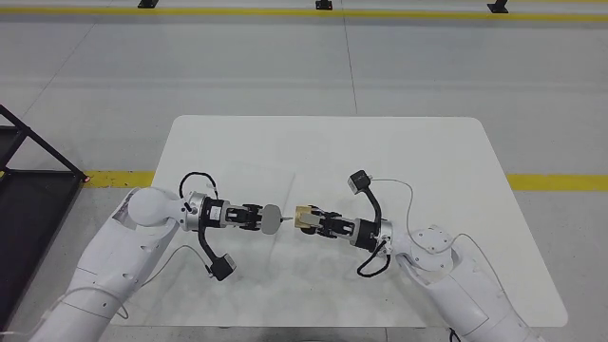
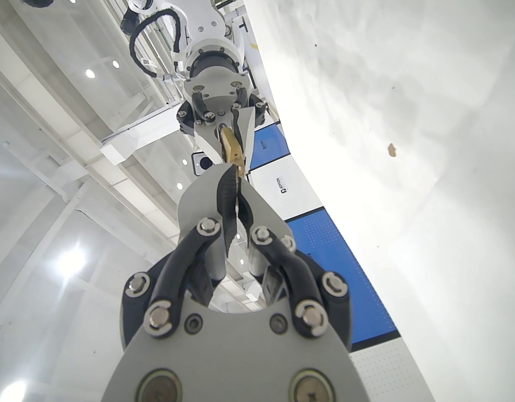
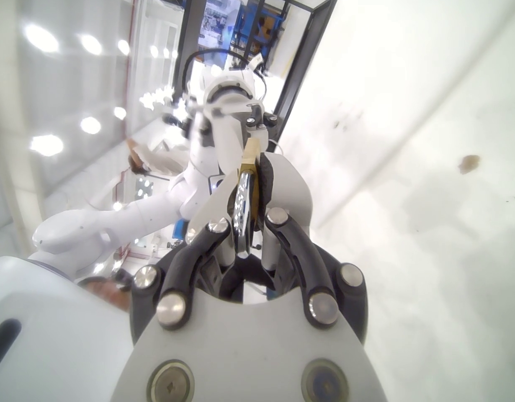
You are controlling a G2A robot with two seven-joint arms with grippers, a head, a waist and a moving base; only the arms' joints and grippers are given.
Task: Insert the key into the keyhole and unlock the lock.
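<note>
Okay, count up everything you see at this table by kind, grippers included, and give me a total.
grippers: 2, left gripper and right gripper
padlock: 1
key: 1
table: 1
total: 5

1. White panel [image 2: 297,194], in the room behind, left wrist view: one small round dark emblem with a short line of dark capitals beside it, set sideways on the panel (a maker's mark, not transcribed here).
2. Blue panel [image 2: 269,147], adjoining the white one: one short line of pale print near its edge, too small to make out.
3. Display boards [image 3: 217,18], behind a black frame, right wrist view: patches of picture and print, blurred past reading.
4. Yellow floor lines [image 1: 285,9], top view: plain painted marking along the blue barriers; a second yellow stripe [image 1: 560,181] runs beside the table.
</note>
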